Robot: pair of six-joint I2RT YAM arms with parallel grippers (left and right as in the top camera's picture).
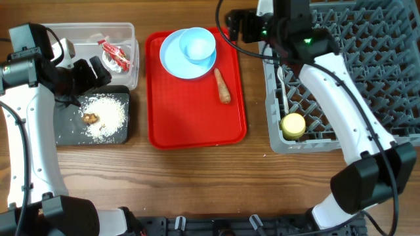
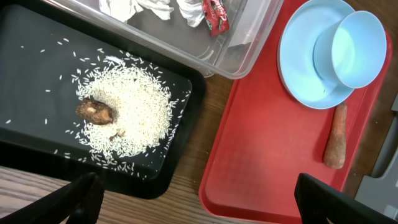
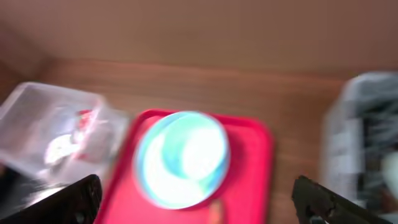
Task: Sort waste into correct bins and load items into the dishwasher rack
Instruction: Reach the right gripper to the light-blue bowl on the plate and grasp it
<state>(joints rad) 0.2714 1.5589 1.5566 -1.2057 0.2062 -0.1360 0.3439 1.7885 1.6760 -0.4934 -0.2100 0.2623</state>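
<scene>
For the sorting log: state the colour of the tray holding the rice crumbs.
Black. The tray shows best in the left wrist view.

The wooden table [image 1: 197, 177] bears a black tray [image 1: 65, 128] beneath the left jaws, a clear tub [image 1: 85, 36] just beyond them, a red tray [image 1: 190, 121] ahead of the right jaws, and a grey dishwasher rack [image 1: 387, 72] beside those.

Motion blur smears the whole right wrist view. On the red tray [image 3: 249, 165] the pale blue dishes [image 3: 183, 155] melt into one disc. Left of the tray, the clear tub [image 3: 53, 130] shows only red and white smudges. Right of it, the dishwasher rack [image 3: 364, 137] is a grey haze cut by the frame. Overhead, the right arm [image 1: 328, 72] covers part of the rack. In the left wrist view, the black tray [image 2: 37, 37] left of the red tray runs off the edge.
</scene>
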